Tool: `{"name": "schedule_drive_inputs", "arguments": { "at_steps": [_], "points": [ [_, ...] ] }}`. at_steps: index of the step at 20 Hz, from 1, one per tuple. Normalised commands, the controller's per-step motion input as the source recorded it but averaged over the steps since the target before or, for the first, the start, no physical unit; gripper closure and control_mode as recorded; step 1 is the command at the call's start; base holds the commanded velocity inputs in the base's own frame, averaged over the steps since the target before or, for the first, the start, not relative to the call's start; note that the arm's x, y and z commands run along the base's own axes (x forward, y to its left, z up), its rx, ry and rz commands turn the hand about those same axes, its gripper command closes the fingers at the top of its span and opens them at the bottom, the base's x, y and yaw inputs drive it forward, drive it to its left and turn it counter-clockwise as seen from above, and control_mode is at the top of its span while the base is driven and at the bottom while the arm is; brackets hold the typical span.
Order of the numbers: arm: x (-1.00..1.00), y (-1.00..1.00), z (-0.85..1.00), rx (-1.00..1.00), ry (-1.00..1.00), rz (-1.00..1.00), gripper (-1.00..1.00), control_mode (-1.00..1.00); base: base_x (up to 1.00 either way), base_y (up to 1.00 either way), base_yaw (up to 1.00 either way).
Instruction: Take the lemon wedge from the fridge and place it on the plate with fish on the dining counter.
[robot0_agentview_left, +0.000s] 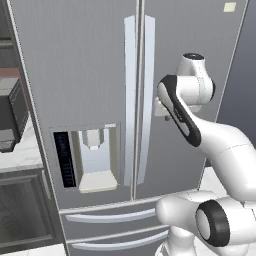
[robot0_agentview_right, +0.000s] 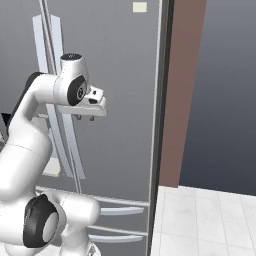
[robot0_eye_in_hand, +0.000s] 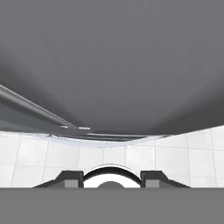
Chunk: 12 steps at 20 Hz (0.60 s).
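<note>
Fridge doors closed, lemon wedge hidden behind them, gripper pointing down just beside the right door near its handle, fingertips apart with nothing between, jaw width hard to judge, dispenser on left door.

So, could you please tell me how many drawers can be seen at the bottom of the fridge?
2: an upper drawer directly under the closed doors and a lower drawer beneath it; the arm covers their right ends.
</note>
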Motion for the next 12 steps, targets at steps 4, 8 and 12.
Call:
{"name": "schedule_drive_inputs", "arguments": {
  "at_steps": [4,8,12],
  "points": [
    [-0.22,0.06,0.0,0.0,-0.03,0.0,-1.0,-1.0,0.0,0.0,0.0],
    [0.0,0.0,0.0,0.0,0.0,0.0,-1.0,-1.0,0.0,0.0,0.0],
    [-0.12,0.27,0.0,-0.01,0.0,0.0,-1.0,-1.0,0.0,0.0,0.0]
  ]
}}
